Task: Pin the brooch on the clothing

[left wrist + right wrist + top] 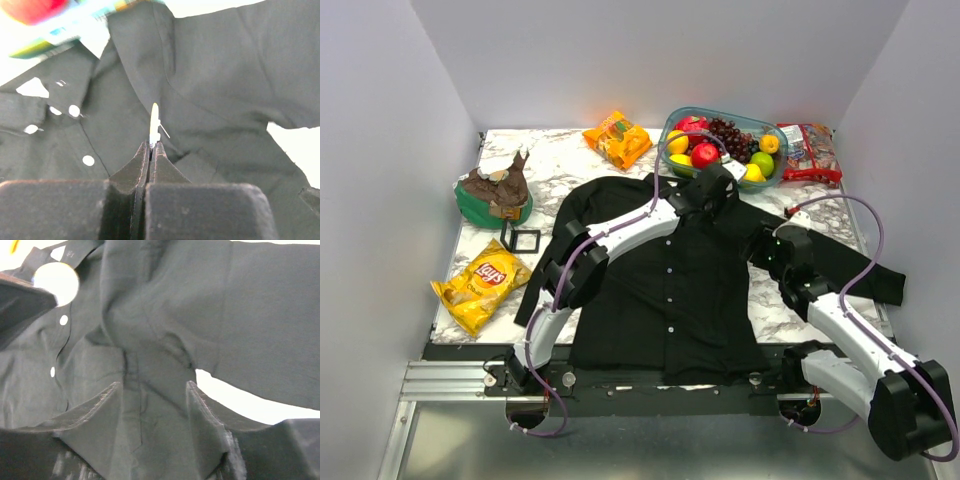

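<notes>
The black button-up shirt (670, 290) lies flat on the marble table, collar toward the back. My left gripper (718, 190) hangs over the shirt's collar and right shoulder area. In the left wrist view it (151, 146) is shut on the brooch (154, 122), seen edge-on as a pale thin disc with its pin sticking out, well above the fabric (210, 90). My right gripper (767, 250) is over the shirt's right armpit. In the right wrist view it (155, 387) is open, fingers (202, 405) in the air above the fabric (165, 315). The brooch shows there as a bright disc (56, 283).
A bowl of fruit (720, 148) stands behind the collar. An orange snack bag (617, 138) and a red packet (808, 152) lie at the back. A green bowl (495, 195), a small black square frame (520, 240) and a Lay's bag (480, 284) are at the left.
</notes>
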### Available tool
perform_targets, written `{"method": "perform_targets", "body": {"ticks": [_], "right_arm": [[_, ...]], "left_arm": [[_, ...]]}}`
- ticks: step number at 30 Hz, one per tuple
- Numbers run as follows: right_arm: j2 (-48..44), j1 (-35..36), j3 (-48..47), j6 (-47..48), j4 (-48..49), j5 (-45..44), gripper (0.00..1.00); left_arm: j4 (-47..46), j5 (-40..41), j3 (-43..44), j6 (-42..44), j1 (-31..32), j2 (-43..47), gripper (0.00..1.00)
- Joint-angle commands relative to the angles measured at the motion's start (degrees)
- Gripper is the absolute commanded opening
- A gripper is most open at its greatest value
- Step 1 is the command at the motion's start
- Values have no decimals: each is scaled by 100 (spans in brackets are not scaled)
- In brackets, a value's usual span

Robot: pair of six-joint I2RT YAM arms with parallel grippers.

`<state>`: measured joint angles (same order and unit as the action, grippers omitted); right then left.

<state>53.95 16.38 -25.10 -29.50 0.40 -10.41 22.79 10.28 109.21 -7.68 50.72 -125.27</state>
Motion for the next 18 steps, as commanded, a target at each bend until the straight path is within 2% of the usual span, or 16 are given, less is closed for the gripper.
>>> {"method": "perform_targets", "body": {"ticks": [1,4,8,10,18], "right_arm": [[97,-30,-21,111,566,803,65],[281,-39,-117,172,584,848,68],[222,-47,-83,58,557,865,68],[116,-47,22,-12,557,883,67],[-955,-56,199,-21,74,716,67]], "left_arm": [[-300,-650,-715,57,0,292,0],[-389,-686,-1007,30,-88,442,0],[549,60,-393,258,-89,30,0],[648,254,-313,346,-45,-172,0],[1105,1001,381,548,96,-910,0]]}}
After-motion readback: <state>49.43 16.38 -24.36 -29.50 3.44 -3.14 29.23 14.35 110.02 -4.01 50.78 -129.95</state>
